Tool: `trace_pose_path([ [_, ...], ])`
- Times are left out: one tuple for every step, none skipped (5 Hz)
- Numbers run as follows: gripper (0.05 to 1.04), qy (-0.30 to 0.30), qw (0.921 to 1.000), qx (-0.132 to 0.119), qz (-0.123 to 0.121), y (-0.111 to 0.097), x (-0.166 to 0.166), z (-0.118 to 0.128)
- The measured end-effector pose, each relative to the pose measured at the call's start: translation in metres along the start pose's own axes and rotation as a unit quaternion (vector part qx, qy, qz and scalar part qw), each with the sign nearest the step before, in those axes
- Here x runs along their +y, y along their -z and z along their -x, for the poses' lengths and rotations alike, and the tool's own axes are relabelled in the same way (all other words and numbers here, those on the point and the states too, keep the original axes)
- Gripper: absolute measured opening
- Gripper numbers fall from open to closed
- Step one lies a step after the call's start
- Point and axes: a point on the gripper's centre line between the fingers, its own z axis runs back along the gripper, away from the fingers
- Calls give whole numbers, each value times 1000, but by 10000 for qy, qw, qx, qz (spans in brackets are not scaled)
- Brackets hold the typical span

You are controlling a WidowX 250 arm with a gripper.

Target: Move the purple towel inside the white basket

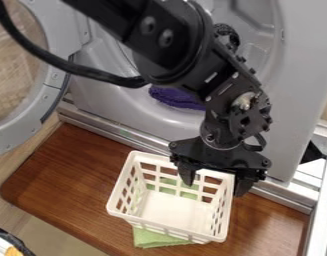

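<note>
Arm (169,42) enters at the top edge, left of center, and slants down to the right across the grey appliance (296,75). Past the big round joint the wrist section continues down-right, then bends back slightly left, so the end effector (215,181) hangs about straight down over the far right part of the white basket (219,210). Released: two fingers spread wide, left one over the far side of the basket, right one just outside its right corner. Nothing gripped between them. Can't tell if either touches the rim. Black cable (65,67) sags from the upper left edge to the arm near the round joint.

Purple towel (176,98) is in the appliance opening, beyond the basket and left of the wrist, partly hidden by the arm. Not in the basket.

Basket sits upright on the brown wooden counter (65,175), turned a bit. Green cloth (152,238) pokes out under its near side; green also shows through the far slots. Round appliance door (35,107) stands open at left.
</note>
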Motion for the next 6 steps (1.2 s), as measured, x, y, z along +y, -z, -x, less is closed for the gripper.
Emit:
trace_pose_path([
  [1001,23,9999,87,-72,4,2,4],
  [1001,-113,9998,-83,-103,-8,16,-10],
  [1001,-249,9996,-96,74,-12,23,-25],
  [1001,-535,9979,-242,260,-17,36,-57],
  [1001,-765,9963,-151,368,-6,44,-83],
  [1001,-799,9962,-273,234,-4,47,-108],
])
